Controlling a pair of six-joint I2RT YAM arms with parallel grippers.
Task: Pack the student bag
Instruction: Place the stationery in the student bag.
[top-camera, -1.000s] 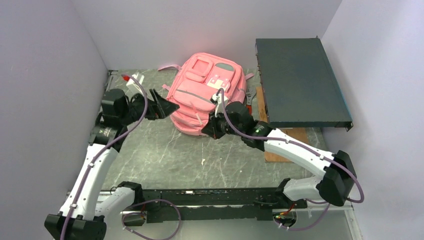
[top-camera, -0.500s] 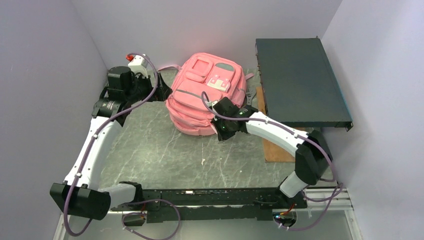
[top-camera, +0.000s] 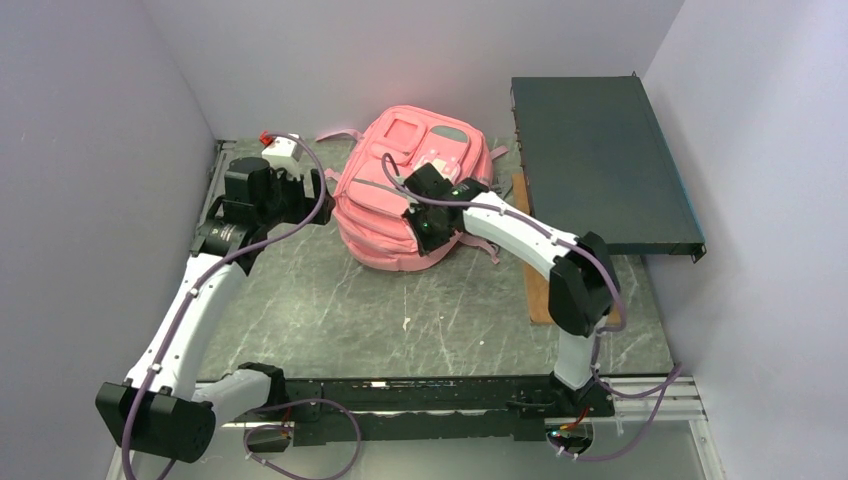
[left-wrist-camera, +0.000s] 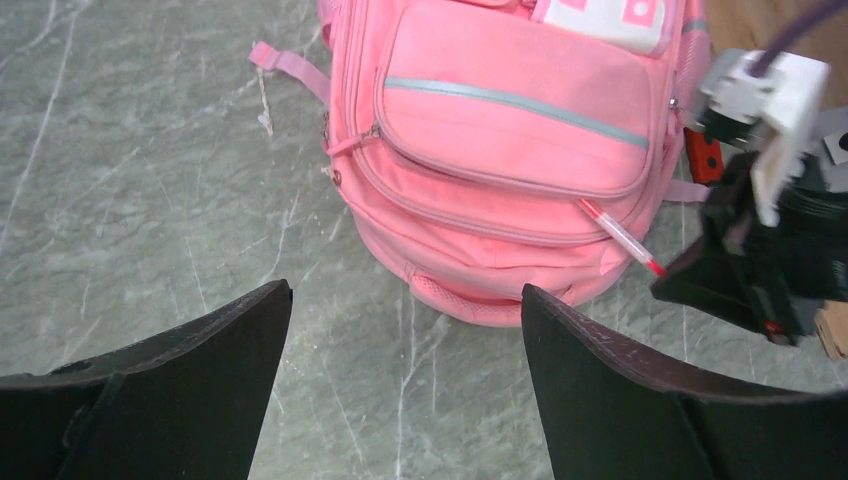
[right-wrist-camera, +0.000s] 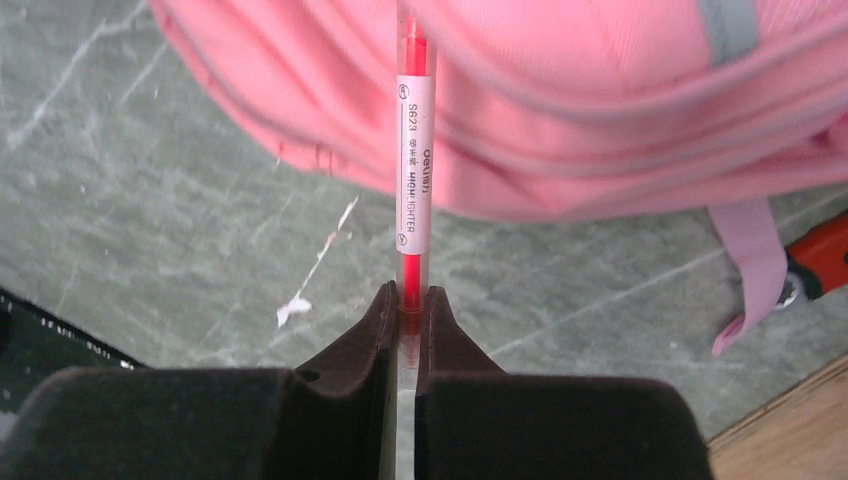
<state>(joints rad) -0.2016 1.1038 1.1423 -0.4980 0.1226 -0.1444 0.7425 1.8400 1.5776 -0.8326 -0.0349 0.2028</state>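
Note:
The student bag (top-camera: 400, 185), a pink backpack with grey-trimmed zip pockets, lies flat at the back of the table. In the right wrist view my right gripper (right-wrist-camera: 408, 295) is shut on a clear highlighter (right-wrist-camera: 410, 180) with a red core and white label. Its far end pokes at the bag's lower front pocket seam (left-wrist-camera: 585, 205); whether it is inside I cannot tell. From above, the right gripper (top-camera: 425, 225) sits over the bag's near edge. My left gripper (left-wrist-camera: 403, 295) is open and holds nothing, just left of the bag (left-wrist-camera: 520, 130); from above the left gripper (top-camera: 318, 190) faces it.
A dark flat metal case (top-camera: 600, 165) fills the back right, over a wooden board (top-camera: 545, 290). A red-handled tool (top-camera: 497, 195) lies between bag and board. A pink strap (right-wrist-camera: 750, 260) trails on the marble top. A white scrap (top-camera: 407, 322) lies mid-table. Walls close in on three sides.
The right arm folded at its elbow and carried the highlighter down onto the bag's front. The left gripper moved back towards the bag's left side and stayed open.

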